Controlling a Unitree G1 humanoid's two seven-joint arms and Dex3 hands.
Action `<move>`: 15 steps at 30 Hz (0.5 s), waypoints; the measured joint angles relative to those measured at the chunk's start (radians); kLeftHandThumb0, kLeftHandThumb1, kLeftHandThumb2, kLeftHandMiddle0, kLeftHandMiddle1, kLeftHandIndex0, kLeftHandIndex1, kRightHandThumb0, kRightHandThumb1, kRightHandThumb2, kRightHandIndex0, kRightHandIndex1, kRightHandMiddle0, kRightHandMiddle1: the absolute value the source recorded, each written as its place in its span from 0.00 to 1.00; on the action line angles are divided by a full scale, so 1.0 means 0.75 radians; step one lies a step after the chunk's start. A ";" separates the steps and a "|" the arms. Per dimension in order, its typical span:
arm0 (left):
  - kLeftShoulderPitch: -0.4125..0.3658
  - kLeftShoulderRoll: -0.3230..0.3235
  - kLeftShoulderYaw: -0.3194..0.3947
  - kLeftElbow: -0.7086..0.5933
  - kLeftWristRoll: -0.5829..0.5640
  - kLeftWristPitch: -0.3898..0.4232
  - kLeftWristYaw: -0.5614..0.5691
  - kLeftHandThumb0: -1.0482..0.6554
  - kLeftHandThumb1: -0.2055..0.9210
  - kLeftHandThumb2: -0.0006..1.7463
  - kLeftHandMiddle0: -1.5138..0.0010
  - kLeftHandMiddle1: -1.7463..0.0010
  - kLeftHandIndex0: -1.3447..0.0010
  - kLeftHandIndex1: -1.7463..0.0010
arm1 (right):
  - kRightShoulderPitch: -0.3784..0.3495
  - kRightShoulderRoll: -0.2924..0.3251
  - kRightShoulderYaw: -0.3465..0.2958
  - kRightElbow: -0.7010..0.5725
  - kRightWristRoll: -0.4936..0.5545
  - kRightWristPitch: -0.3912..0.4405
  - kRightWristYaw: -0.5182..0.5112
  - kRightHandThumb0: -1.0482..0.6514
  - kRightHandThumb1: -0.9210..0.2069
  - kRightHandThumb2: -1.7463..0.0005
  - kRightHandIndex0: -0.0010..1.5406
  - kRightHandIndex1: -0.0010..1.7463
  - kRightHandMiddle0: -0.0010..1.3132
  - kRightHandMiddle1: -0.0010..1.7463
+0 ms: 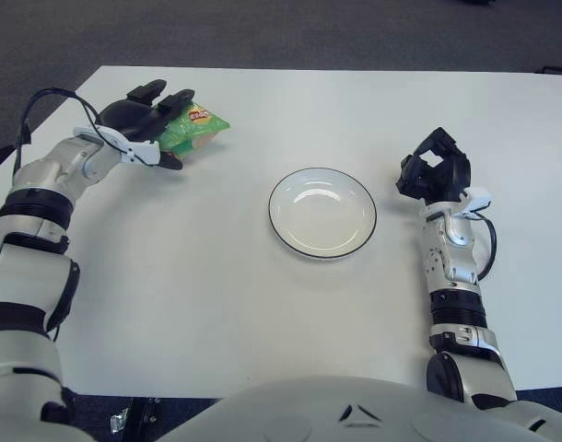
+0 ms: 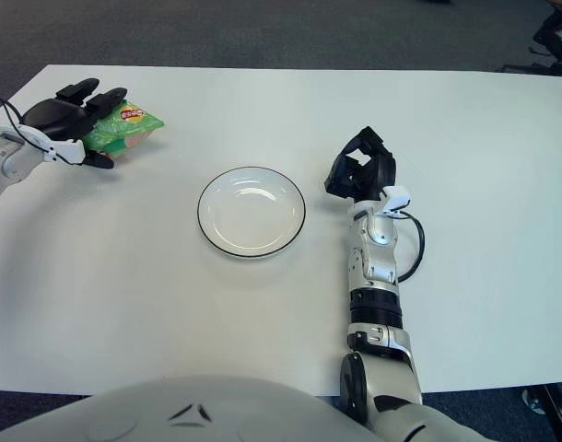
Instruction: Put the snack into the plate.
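Gripping status: we have our left hand (image 1: 145,118) open around the snack (image 1: 193,128), not yet gripping it, dark fingers (image 1: 177,99) across the top of the bag, thumb at its near edge.
Snack: green bag with a yellow and red label patch, at the far-left part of the table (image 1: 216,304), mostly showing to the right of our left hand. We cannot tell whether the bag is off the surface or touching it.
Plate: white plate (image 1: 321,213) with a dark rim, round, near the table's middle, nothing in it. Well apart from the snack, which sits up and to the left of it.
Right hand: our right hand (image 1: 435,171) shows just to the right of the plate, forearm running down toward our body. Fingers curled inward, holding nothing. Not touching the plate.
Left arm: reaches in from the left edge, wrist angled toward the bag; a black cable loops above the forearm.
Table: white, rectangular, dark carpeted floor beyond its far edge.
Task state: snack not in the plate; it is within our open left hand, not yet grasped, at the far left.
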 measured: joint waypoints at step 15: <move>-0.015 -0.070 -0.073 0.090 0.031 0.081 0.153 0.21 0.52 0.46 0.94 0.96 1.00 0.74 | 0.000 -0.005 0.013 -0.001 0.000 -0.015 0.037 0.30 0.66 0.15 0.87 1.00 0.56 1.00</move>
